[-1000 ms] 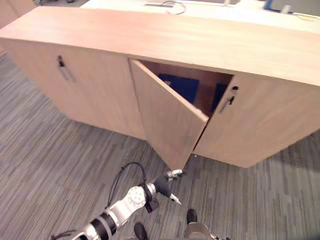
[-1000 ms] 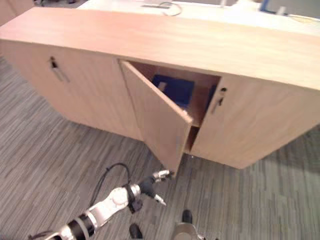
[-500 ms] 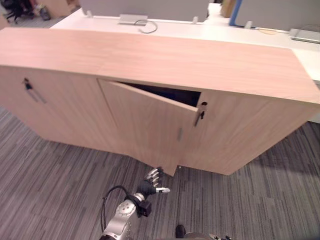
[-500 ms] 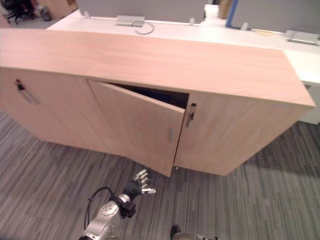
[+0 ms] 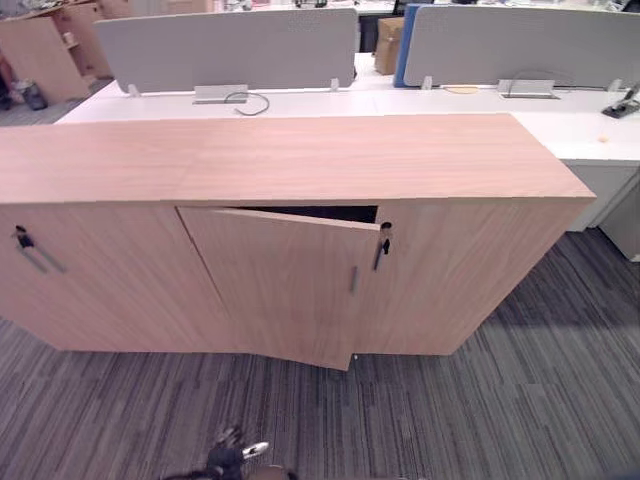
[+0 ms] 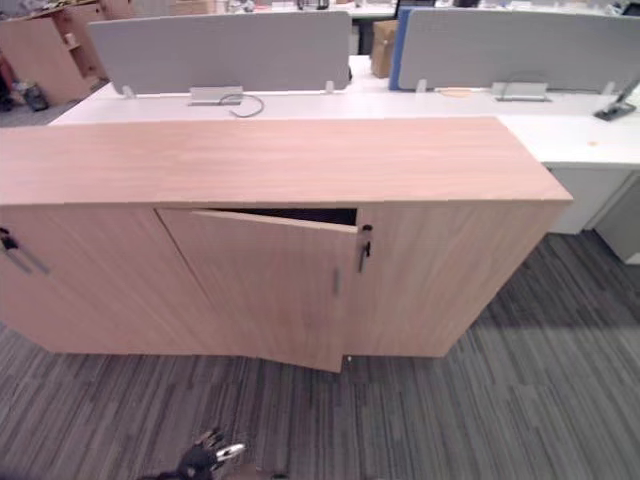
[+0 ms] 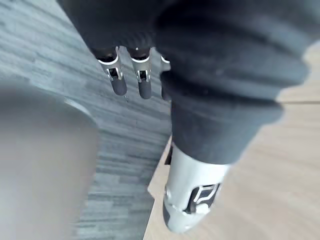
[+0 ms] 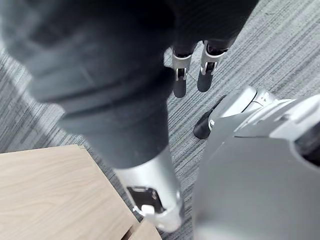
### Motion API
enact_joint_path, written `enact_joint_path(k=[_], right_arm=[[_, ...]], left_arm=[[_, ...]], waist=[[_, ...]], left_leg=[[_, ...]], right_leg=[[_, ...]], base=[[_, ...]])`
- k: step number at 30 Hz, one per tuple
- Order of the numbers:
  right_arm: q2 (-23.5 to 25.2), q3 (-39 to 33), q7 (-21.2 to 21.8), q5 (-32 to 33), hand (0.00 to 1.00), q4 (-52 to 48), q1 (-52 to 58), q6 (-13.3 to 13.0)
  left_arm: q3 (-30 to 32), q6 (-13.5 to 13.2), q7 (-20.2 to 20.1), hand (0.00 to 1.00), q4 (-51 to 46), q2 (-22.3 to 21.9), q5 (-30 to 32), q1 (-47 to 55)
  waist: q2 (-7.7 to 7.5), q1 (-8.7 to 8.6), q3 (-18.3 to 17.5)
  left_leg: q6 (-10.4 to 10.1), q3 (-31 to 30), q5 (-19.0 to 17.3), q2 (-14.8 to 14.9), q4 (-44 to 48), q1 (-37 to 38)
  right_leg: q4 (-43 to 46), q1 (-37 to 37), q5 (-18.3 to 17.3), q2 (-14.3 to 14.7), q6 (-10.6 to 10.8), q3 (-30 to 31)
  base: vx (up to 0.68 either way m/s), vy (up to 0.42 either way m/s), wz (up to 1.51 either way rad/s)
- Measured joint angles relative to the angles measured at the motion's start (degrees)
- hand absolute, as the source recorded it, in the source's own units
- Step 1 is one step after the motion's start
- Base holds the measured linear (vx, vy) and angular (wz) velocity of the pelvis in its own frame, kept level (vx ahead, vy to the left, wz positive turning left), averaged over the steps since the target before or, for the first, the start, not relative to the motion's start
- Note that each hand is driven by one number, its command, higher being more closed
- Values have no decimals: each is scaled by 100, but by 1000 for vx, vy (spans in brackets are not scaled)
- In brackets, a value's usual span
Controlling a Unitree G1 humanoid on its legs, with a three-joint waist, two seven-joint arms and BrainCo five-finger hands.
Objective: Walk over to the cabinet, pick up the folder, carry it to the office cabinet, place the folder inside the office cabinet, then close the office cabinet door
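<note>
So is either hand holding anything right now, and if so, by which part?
Nothing is held. The left hand and the right hand both hang with straight fingers above the carpet, and both are empty.

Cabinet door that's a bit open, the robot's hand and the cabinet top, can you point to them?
door (image 5: 285,285), left eye view, middle of its wooden front.
left hand (image 5: 228,455), left eye view, dark back of it.
cabinet top (image 5: 300,155), left eye view, bare middle.

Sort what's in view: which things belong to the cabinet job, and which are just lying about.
Job: cabinet; its middle door, ajar; left hand, open, holding nothing.
Lying about: desk behind the cabinet; grey screens on it; brown box.
</note>
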Motion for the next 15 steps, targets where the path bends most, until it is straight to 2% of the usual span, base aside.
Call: enact_joint_path(k=[2, 4, 7, 10, 15], right_arm=[[60, -48, -12, 167, 0, 3, 60, -4], [130, -172, -55, 407, 0, 2, 74, -23], [230, -280, -145, 694, 0, 5, 13, -48], [284, -283, -203, 747, 0, 27, -41, -155], [303, -272, -260, 920, 0, 58, -87, -244]], left_arm=[[396, 0, 269, 0, 224, -78, -62, 70], [931, -25, 534, 0, 262, -280, -406, 111], [1472, -81, 728, 0, 300, -513, -604, 110], [1559, -119, 834, 0, 301, -603, -434, 101], [1270, -165, 933, 0, 364, -546, 91, -21]], waist=[[-20, 0, -134], [-38, 22, -180], [-70, 76, -228], [-84, 132, -265], [-92, 145, -296]], left_leg=[[36, 41, 190, -62, -400, 178], [44, 26, 363, -72, -675, 358], [59, 18, 406, 56, -786, 456], [47, 25, 399, 214, -1039, 836], [37, 93, 406, 226, -1237, 976]], right_leg=[[-75, -13, -27, -43, 43, 13], [-99, 7, -83, -4, 107, 10], [-130, 63, -79, 145, 103, -21], [-51, 219, -76, 320, 98, -43], [-63, 219, -69, 345, 88, -43]], base=[[149, 1, -20], [164, -28, -7], [216, -67, -6], [160, -47, -11], [76, 7, -9]])
